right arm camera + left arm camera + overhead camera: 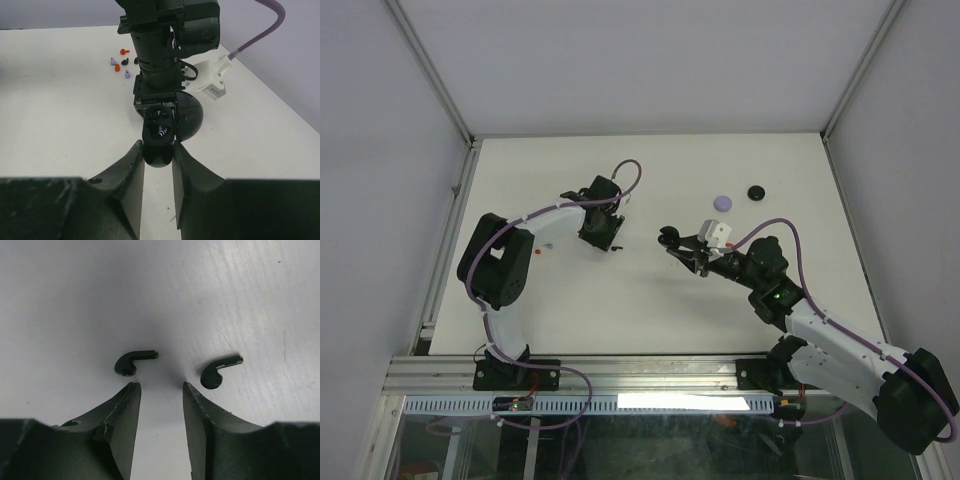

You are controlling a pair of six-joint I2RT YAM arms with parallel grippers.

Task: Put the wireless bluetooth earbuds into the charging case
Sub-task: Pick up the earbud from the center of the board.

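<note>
Two black earbuds lie on the white table in the left wrist view, one [132,361] just past the left fingertip and one [218,371] just past the right fingertip. My left gripper [160,389] is open and empty, low over the table, with neither earbud between its fingers; it also shows in the top view [606,238]. My right gripper [159,150] is shut on the black charging case [159,136], whose lid [189,116] hangs open, showing the empty sockets. In the top view the right gripper [672,240] holds the case just right of the left gripper.
A purple round piece [723,202] and a black round piece [756,192] lie at the back right. Several small coloured ear tips [120,63] lie beyond the left arm [165,40]. The enclosure's frame edges the table.
</note>
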